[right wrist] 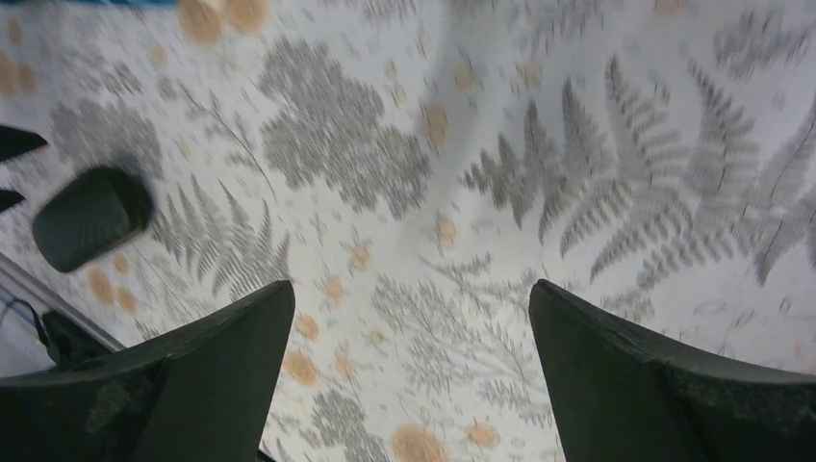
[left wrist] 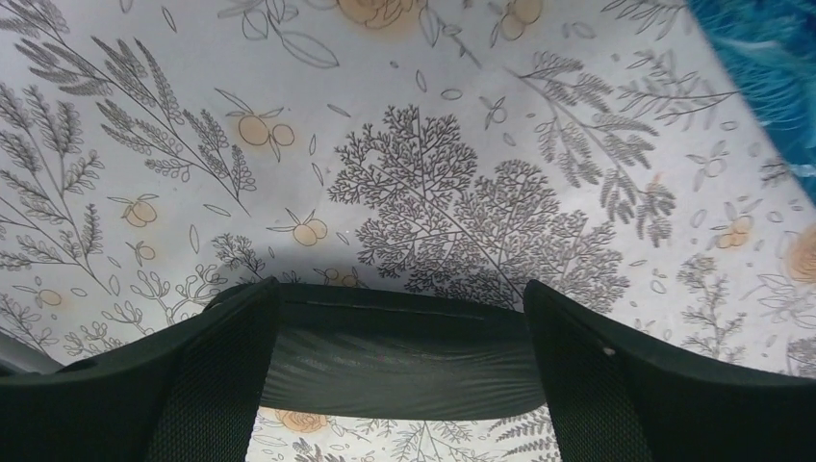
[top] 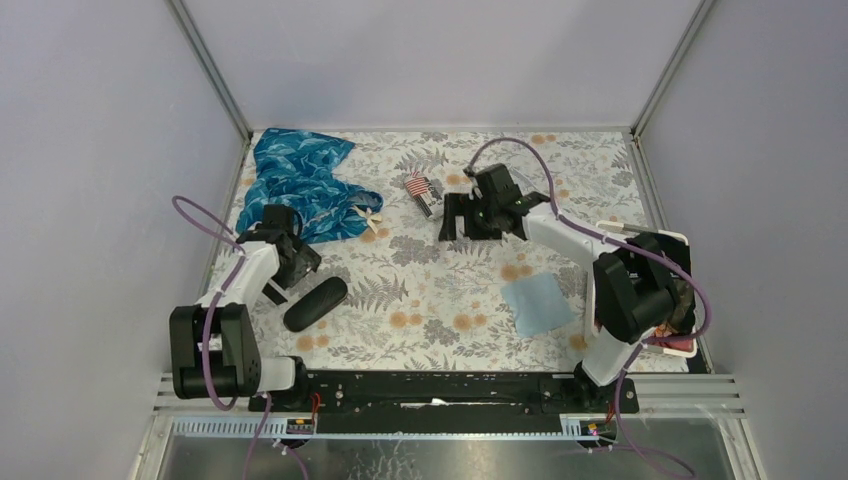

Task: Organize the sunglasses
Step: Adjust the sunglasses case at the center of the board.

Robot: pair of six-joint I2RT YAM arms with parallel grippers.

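The sunglasses are hidden; no brown-lensed pair shows in any view. A shut black oval case (top: pixel 315 302) lies on the floral tablecloth near the left arm. My left gripper (top: pixel 292 275) hovers just behind it, jaws spread wide. In the left wrist view the case (left wrist: pixel 404 356) stretches across the gap between the fingers (left wrist: pixel 221 385) of the left gripper (left wrist: pixel 402 289). My right gripper (top: pixel 482 225) hangs open over the middle of the cloth, and in its own view the right gripper (right wrist: pixel 412 289) has only the tablecloth between its fingers. The case (right wrist: pixel 91 217) shows far left there.
A crumpled blue patterned cloth (top: pixel 300 180) lies at the back left, with a small pale item (top: pixel 368 213) at its edge. A striped little object (top: pixel 420 188) sits mid-back. A light blue wipe (top: pixel 538 303) lies front right, and a white tray (top: pixel 650 236) stands under the right arm.
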